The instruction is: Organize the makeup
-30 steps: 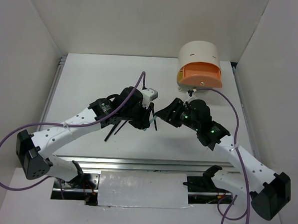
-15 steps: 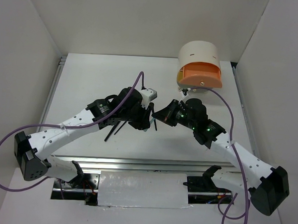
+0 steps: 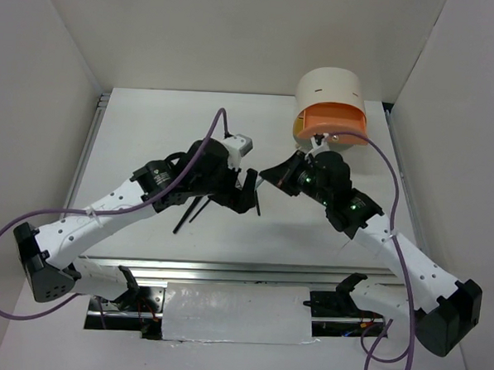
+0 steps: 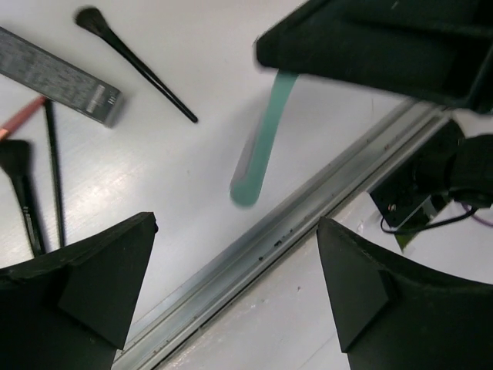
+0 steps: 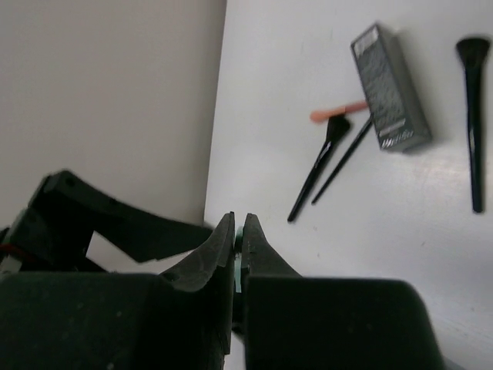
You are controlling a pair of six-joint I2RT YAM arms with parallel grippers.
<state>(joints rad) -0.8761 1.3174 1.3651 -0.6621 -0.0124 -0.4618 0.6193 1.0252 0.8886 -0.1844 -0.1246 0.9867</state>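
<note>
Pinched the right gripper (image 5: 239, 222) shut on the mint stick (image 4: 262, 135), with only a green sliver showing between the jaws in its own wrist view. Spread the left gripper (image 4: 235, 270) wide just beside it, gripping nothing. Reached both arms inward, wrists nearly meeting mid-table near the box (image 3: 330, 102). Held the stick over the table (image 4: 192, 169), long axis slanted, free end blurred. Showed grey box, brushes (image 5: 471, 116) and coral stick (image 5: 339, 113) lying flat, mostly hidden from above by the left arm.
</note>
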